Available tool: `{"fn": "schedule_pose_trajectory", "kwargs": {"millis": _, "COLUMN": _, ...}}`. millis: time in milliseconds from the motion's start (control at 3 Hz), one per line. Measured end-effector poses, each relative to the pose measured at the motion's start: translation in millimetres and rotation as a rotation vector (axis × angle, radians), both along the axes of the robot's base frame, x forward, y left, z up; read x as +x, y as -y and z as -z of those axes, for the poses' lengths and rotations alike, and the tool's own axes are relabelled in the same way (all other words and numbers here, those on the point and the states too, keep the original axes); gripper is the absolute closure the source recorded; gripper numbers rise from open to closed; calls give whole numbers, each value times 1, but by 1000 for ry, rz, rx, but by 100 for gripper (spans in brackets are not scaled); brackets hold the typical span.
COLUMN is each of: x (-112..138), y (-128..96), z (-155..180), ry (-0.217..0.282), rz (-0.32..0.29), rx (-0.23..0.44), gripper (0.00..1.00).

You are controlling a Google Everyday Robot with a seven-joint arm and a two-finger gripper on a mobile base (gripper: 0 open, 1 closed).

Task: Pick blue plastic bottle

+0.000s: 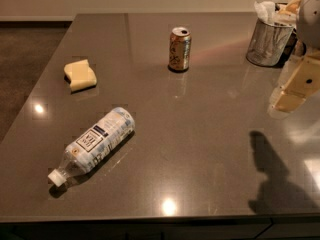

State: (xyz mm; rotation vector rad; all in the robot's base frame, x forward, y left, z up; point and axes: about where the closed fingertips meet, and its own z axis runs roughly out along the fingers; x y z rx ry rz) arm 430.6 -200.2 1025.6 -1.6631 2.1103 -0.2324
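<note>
The blue plastic bottle [95, 143] lies on its side on the grey table [200, 134], at the front left. It is clear, with a pale blue-and-white label bearing a dark-framed white square. Its white cap [56, 178] points toward the front-left edge. My gripper [289, 103] is a cream-coloured piece at the far right, hanging above the table. It is far to the right of the bottle and holds nothing that I can see. Its shadow falls on the table at the front right.
An orange-gold drink can [179, 49] stands upright at the back middle. A yellow sponge [80, 75] lies at the back left. A metal mesh cup [268, 41] with napkins stands at the back right. The table's front edge runs just below the bottle.
</note>
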Motion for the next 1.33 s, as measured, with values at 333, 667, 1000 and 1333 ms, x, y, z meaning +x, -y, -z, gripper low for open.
{"fn": "schedule_pose_trajectory", "kwargs": {"millis": 333, "x": 0, "y": 0, "z": 0, "ry": 0, "rz": 0, "rx": 0, "gripper": 0}}
{"fn": "schedule_pose_trajectory", "kwargs": {"millis": 667, "x": 8, "y": -20, "z": 6, "ry": -22, "rz": -70, "rx": -5, "gripper": 0}}
{"fn": "schedule_pose_trajectory", "kwargs": {"millis": 1000, "x": 19, "y": -49, "z": 19, "ry": -70, "rz": -165, "rx": -19, "gripper": 0}}
{"fn": "schedule_pose_trajectory", "kwargs": {"millis": 1333, "x": 28, "y": -85, "z": 40, "ry": -132, "rz": -277, "rx": -44, "gripper": 0}}
